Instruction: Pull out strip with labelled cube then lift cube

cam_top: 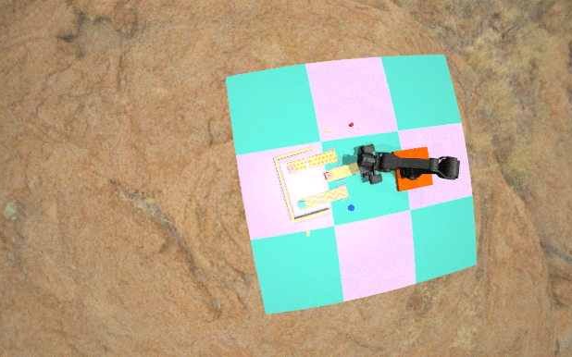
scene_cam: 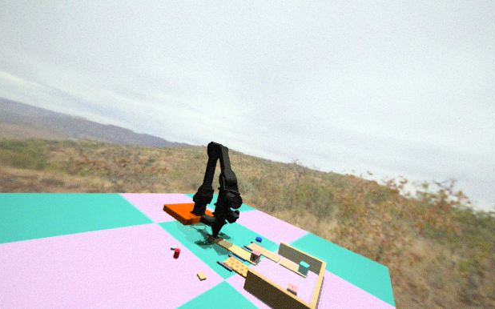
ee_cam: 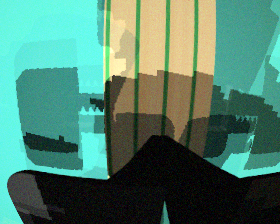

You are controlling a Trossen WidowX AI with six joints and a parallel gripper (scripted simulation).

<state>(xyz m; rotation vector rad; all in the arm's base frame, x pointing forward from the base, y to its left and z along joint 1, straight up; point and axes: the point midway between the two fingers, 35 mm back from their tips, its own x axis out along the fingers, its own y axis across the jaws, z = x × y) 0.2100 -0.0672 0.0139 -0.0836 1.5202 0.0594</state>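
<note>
A tan strip with green lines (cam_top: 341,172) (scene_cam: 237,251) (ee_cam: 153,36) lies in the middle, reaching out of the walled pen (cam_top: 282,184) (scene_cam: 269,294). A pink cube with a mark on top (cam_top: 328,176) (scene_cam: 255,255) sits on its far end, at the pen's opening. My gripper (cam_top: 356,168) (scene_cam: 215,236) (ee_cam: 157,143) is shut, with its tips down on the strip's near end. An orange dotted strip (cam_top: 322,159) (scene_cam: 237,265) with a pink cube (cam_top: 292,168) (scene_cam: 291,288) lies on one side. A zigzag strip (cam_top: 325,198) with a teal cube (cam_top: 302,203) (scene_cam: 303,267) lies on the other.
The arm stands on an orange base (cam_top: 419,182) (scene_cam: 181,212). Small loose pieces lie on the checkered mat: a red cylinder (cam_top: 351,124) (scene_cam: 176,253), a blue piece (cam_top: 351,208) (scene_cam: 259,239) and yellow bits (cam_top: 328,129) (scene_cam: 201,275).
</note>
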